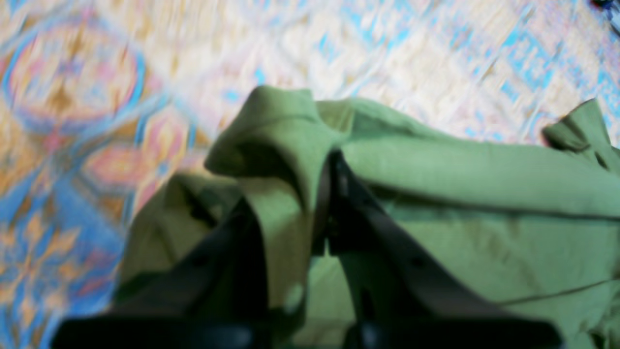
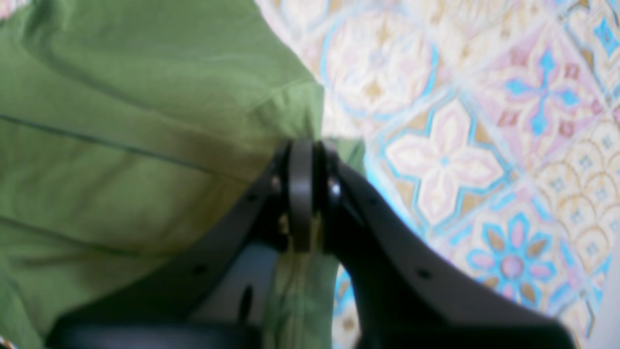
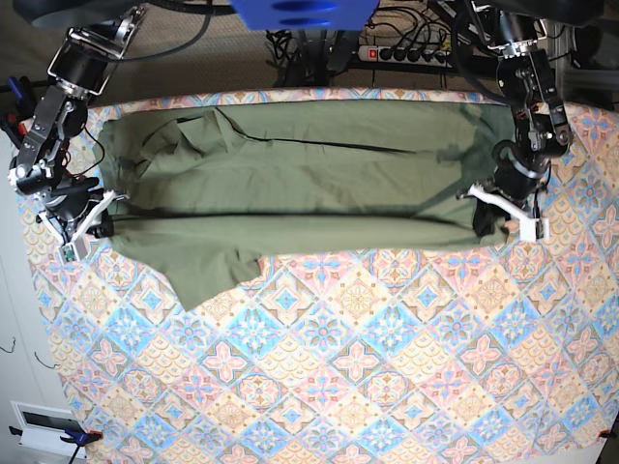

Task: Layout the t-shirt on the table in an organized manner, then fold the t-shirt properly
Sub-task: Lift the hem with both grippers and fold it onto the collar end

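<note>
Two grippers, left [image 3: 511, 215] and right [image 3: 85, 224], pinch opposite ends of the t-shirt [image 3: 290, 184] stretched across the table [image 3: 387, 367] (far edge); laying-out seems underway; next, probably lowering it flat.

Both arms are built of black segmented links with silver-grey joint housings and dark cables running along them. The left claw [image 3: 507, 215] ends in black fingers beside white pieces below a round black wrist block. The right claw [image 3: 80, 224] carries the same white pieces under a black, blocky wrist. Seen close in the wrist views, the left claw [image 1: 317, 213] has matt black, wedge-shaped fingers tapering toward the tips, each with small round holes along its flank. The right claw [image 2: 302, 194] has the same black fingers, with a grey pad strip between the tips and a shiny screw head on either side.
</note>
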{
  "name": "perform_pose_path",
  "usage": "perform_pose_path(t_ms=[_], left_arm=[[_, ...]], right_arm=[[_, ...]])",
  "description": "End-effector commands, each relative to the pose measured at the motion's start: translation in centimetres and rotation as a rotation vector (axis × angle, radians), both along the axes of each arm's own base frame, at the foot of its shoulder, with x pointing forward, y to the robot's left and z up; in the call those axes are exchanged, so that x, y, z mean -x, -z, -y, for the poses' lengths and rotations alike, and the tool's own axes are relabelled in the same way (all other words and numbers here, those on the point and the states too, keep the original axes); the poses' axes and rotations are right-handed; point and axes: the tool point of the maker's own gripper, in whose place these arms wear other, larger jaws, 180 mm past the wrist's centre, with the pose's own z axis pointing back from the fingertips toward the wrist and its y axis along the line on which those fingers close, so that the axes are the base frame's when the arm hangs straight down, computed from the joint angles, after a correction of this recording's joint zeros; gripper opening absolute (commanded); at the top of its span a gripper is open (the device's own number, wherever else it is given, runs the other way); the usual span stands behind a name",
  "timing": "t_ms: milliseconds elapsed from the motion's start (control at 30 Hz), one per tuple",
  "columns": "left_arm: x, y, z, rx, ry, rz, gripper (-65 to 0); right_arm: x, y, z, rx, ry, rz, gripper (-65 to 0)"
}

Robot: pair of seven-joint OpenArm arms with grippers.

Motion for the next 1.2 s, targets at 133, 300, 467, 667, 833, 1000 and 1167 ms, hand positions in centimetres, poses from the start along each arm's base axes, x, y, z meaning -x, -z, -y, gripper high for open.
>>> perform_pose_path(t_ms=[133, 300, 467, 667, 833, 1000, 1167], left_arm=[[0.8, -2.0, -0.2, -0.044, 0.022, 0.055, -65.0], [2.8, -0.4, -0.8, -0.075, 0.037, -0.013, -65.0], [4.7, 0.7, -1.4, -0.104, 0.051, -0.069, -65.0], [5.7, 1.6, -2.1, -0.149, 0.05, -0.111, -65.0], [6.2, 2.7, -2.4, -0.243, 0.072, -0.154, -65.0], [7.2, 5.0, -0.8, -0.297, 0.151, -0.248, -63.0], [7.5, 5.5, -0.9, -0.305, 0.164, -0.339, -43.9]], right_arm=[[0.2, -1.9, 0.3, 0.039, -0.018, 0.055, -62.8], [1.5, -1.4, 1.1, 0.054, -0.001, 0.027, -62.8], [2.4, -1.0, 2.0, 0.083, -0.004, -0.01, -62.8], [3.6, 0.1, 2.1, 0.087, -0.006, -0.053, -62.8], [4.2, 0.7, 2.0, 0.087, -0.008, -0.078, -62.8], [4.0, 0.3, 2.1, 0.091, -0.007, -0.066, -62.1], [3.8, 0.0, 2.2, 0.094, -0.004, -0.056, -51.0]])
